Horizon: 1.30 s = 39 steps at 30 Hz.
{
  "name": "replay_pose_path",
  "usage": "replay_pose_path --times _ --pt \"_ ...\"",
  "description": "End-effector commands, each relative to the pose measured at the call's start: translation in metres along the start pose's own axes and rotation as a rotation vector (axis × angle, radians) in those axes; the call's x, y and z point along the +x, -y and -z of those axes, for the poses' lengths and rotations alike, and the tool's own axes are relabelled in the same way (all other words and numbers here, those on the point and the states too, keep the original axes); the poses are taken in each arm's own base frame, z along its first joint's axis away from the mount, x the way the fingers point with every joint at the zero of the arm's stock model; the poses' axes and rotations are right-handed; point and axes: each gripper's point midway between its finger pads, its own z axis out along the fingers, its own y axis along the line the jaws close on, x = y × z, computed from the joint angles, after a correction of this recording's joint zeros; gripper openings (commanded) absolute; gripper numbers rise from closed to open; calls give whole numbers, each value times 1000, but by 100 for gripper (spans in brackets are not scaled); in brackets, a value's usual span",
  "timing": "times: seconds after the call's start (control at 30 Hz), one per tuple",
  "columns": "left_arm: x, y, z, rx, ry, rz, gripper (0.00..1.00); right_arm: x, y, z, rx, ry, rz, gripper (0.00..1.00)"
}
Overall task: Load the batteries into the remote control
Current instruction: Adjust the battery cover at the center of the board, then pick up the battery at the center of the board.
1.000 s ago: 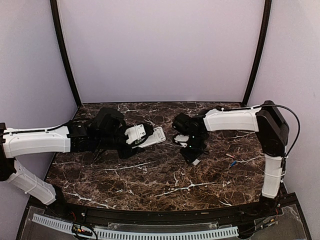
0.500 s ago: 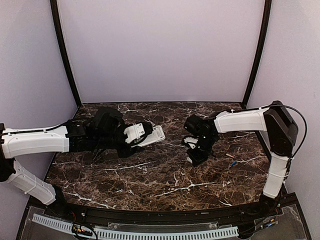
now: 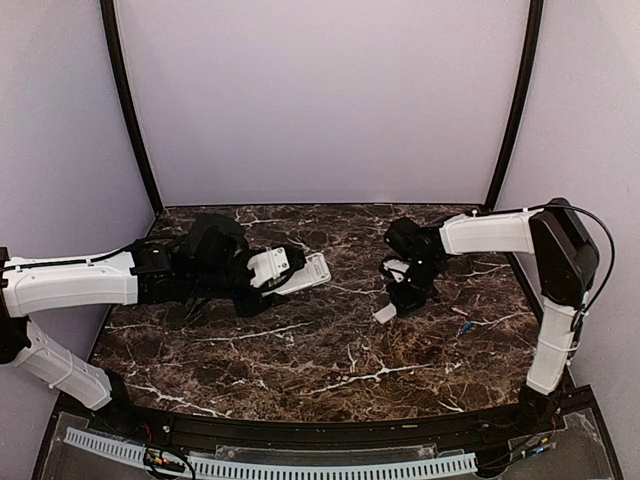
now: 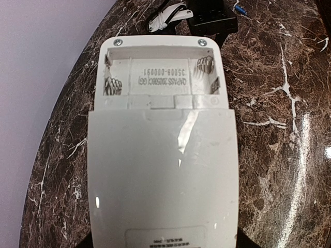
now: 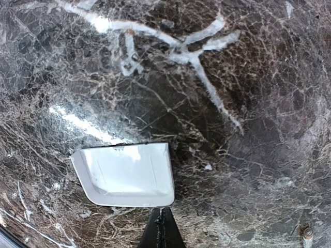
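My left gripper (image 3: 274, 268) is shut on the remote control (image 4: 163, 170), holding it above the table at centre left. The remote's back faces the left wrist camera. Its battery compartment (image 4: 160, 82) is uncovered and empty, with springs showing at both ends. My right gripper (image 5: 163, 227) is shut with nothing in it, low over the table at centre right (image 3: 410, 292). A small battery with blue on it (image 3: 464, 326) lies on the marble to the right of that gripper; it also shows in the left wrist view (image 4: 238, 7).
A small flat white plate (image 5: 126, 175) lies on the marble just ahead of my right fingertips, and in the top view (image 3: 385, 313) just left of the right gripper. Dark marble table (image 3: 300, 350), with purple walls on three sides.
My right gripper has shut and moved right and slightly back. The white plate, which was at its tips, now lies alone on the table. The left arm and remote have stayed still.
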Motion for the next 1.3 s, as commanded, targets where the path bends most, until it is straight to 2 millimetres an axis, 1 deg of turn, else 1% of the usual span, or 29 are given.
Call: replay_pose_path --times 0.0,0.13,0.17,0.2,0.23,0.27,0.3,0.33,0.37,0.43,0.5,0.57,0.6,0.7,0.77,0.93,1.1,1.17,1.27 --pt "4 3 7 20 1 -3 0 -10 13 17 32 40 -16 0" --pt "4 5 6 31 -1 2 0 -9 51 42 94 91 -138 0" --pt "3 5 6 33 0 4 0 -6 65 47 140 98 -148 8" --pt "3 6 7 38 -3 5 0 -2 75 50 169 93 -142 18" --pt "2 6 7 39 -4 6 0 1 83 51 193 79 -120 31" --pt "2 10 8 63 -5 7 0 4 88 52 202 53 -72 39" --pt "0 12 8 76 1 8 0 7 92 53 217 16 -16 43" --pt "1 16 9 99 -3 9 0 10 99 55 251 -20 45 45" --pt "-1 16 10 105 1 9 0 14 105 57 289 -57 106 48" --pt "-2 19 11 127 -1 12 0 13 116 61 344 -80 197 52" --pt "-1 22 13 143 -6 17 0 19 109 57 295 -104 284 57" --pt "0 24 15 155 -8 24 0 34 104 49 252 -133 367 59" --pt "0 25 16 161 -8 25 0 40 106 48 257 -143 393 60" --pt "5 32 18 191 -20 24 0 57 117 47 267 -166 430 60" --pt "7 34 19 200 -24 23 0 64 128 46 279 -158 431 59" --pt "5 40 22 231 -7 23 0 58 136 43 291 -119 467 58" --pt "7 42 22 238 -11 19 0 62 140 29 279 -169 473 55" --pt "8 43 23 237 -16 18 0 61 142 27 286 -175 474 54" --pt "8 44 23 238 -16 12 0 56 139 26 272 -149 468 51"
